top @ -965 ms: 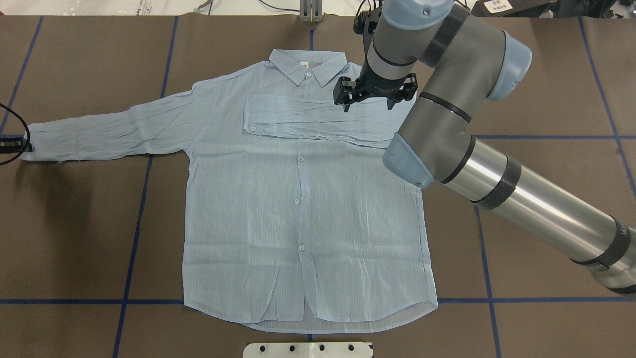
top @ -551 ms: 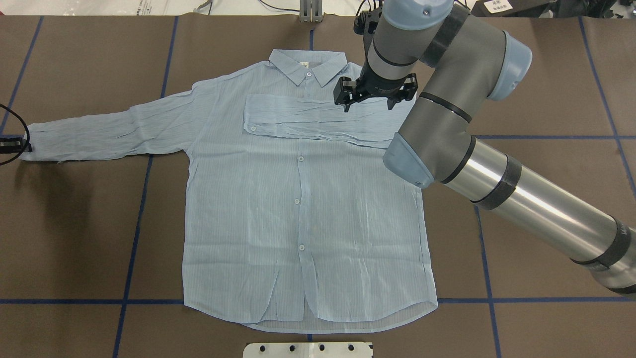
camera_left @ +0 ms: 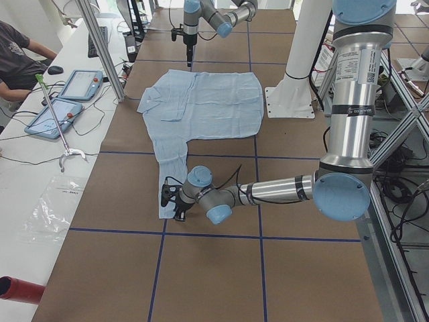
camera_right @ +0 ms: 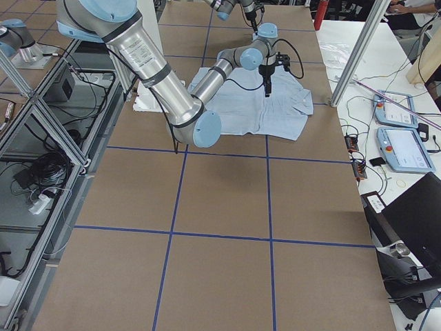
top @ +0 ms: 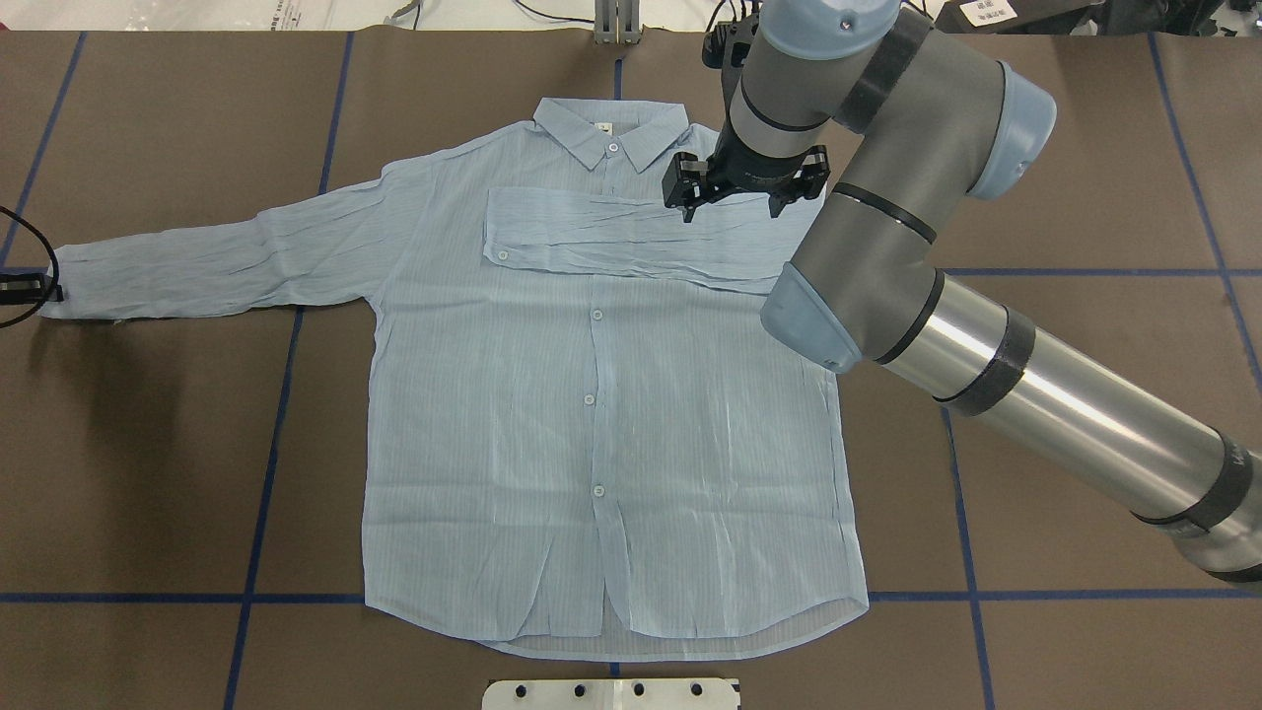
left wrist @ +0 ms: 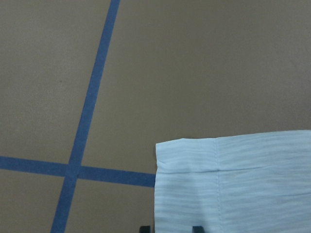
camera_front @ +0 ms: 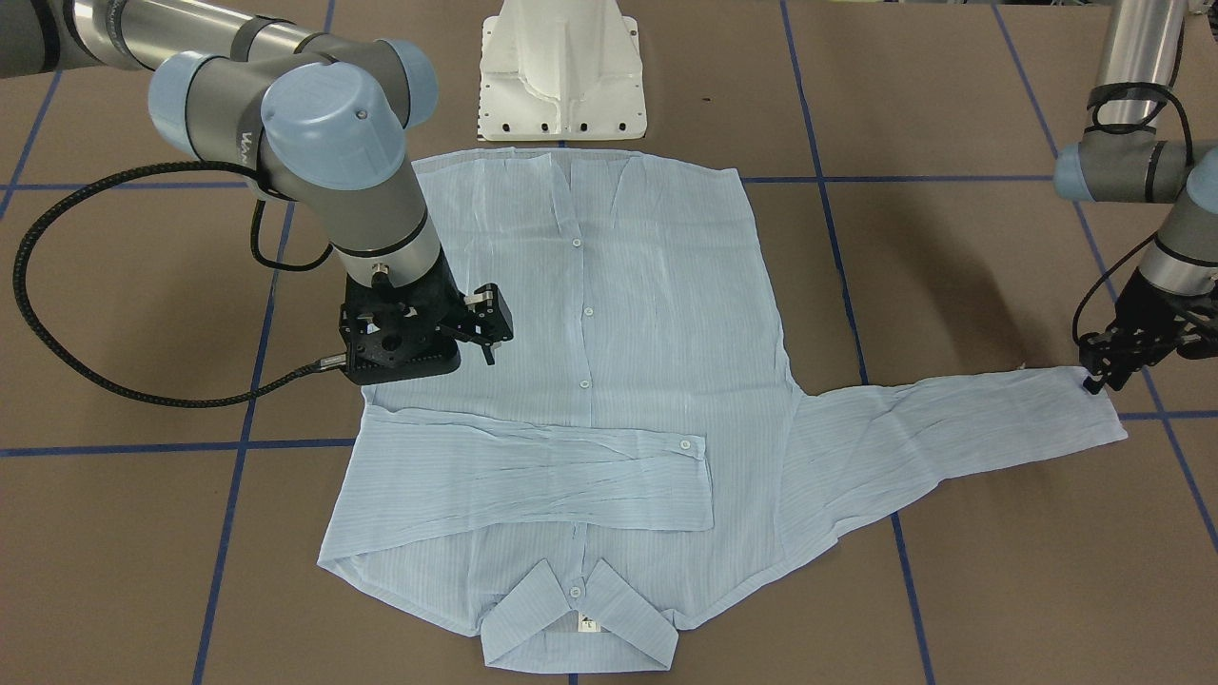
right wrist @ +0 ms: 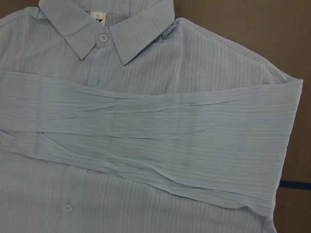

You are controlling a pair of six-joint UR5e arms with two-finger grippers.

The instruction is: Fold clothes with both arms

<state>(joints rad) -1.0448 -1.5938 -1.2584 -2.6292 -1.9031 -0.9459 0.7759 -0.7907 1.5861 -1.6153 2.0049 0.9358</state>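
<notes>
The pale blue shirt (top: 592, 414) lies flat and buttoned-side up on the brown table, collar (top: 611, 128) at the far edge. One sleeve (top: 611, 237) is folded across the chest. The other sleeve (top: 197, 266) stretches out to my left. My right gripper (top: 735, 202) hovers open and empty over the shirt's side, on the hem side of the folded sleeve, as seen from the front (camera_front: 428, 357). My left gripper (camera_front: 1094, 381) is down at the outstretched sleeve's cuff (left wrist: 233, 184). In the left wrist view its fingertips (left wrist: 197, 228) stand a little apart, straddling the cuff's edge.
The white pedestal base (camera_front: 561, 67) stands just behind the shirt's hem. Blue tape lines (top: 266, 444) cross the table. A black cable (camera_front: 57, 314) loops beside my right arm. On the side bench are tablets (camera_left: 67, 100), and a person (camera_left: 17, 47) sits there.
My right gripper has stayed where it was. The shirt and my left gripper have not moved.
</notes>
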